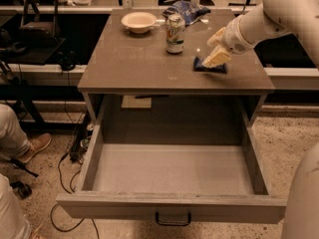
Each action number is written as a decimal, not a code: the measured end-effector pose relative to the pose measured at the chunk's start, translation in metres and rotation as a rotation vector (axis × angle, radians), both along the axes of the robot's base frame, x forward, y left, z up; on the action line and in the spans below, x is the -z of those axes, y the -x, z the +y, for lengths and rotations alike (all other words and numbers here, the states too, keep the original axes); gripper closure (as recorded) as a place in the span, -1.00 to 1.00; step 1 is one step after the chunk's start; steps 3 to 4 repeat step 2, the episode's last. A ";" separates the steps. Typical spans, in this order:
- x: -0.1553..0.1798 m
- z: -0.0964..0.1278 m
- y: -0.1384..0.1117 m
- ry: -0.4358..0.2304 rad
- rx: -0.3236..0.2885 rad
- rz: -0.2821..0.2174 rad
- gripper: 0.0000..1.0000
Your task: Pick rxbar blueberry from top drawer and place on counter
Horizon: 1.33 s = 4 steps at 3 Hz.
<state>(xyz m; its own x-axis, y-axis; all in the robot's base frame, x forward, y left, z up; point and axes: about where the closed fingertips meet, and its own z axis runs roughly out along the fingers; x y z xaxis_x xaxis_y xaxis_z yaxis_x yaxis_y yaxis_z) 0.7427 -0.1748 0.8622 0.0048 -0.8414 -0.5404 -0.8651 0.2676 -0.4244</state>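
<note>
Pale two-finger gripper (217, 59) open just above flat navy-wrapped rxbar blueberry (209, 68), which touches the glossy grey-brown counter (129, 63); wide grey top drawer (169, 208) open, bar out; release done.

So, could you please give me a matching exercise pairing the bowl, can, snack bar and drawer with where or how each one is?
1 bowl
2 can
3 snack bar
4 drawer

A pulled open
B at the hand, on the counter's right side
C upright, mid-back of the counter
D back left of the counter

Pairs: 1-D, 2-C, 3-B, 4-A
</note>
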 end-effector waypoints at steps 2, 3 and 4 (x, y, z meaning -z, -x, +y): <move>-0.013 -0.042 -0.011 0.008 0.092 -0.001 -1.00; -0.013 -0.042 -0.011 0.008 0.092 -0.001 -1.00; -0.013 -0.042 -0.011 0.008 0.092 -0.001 -1.00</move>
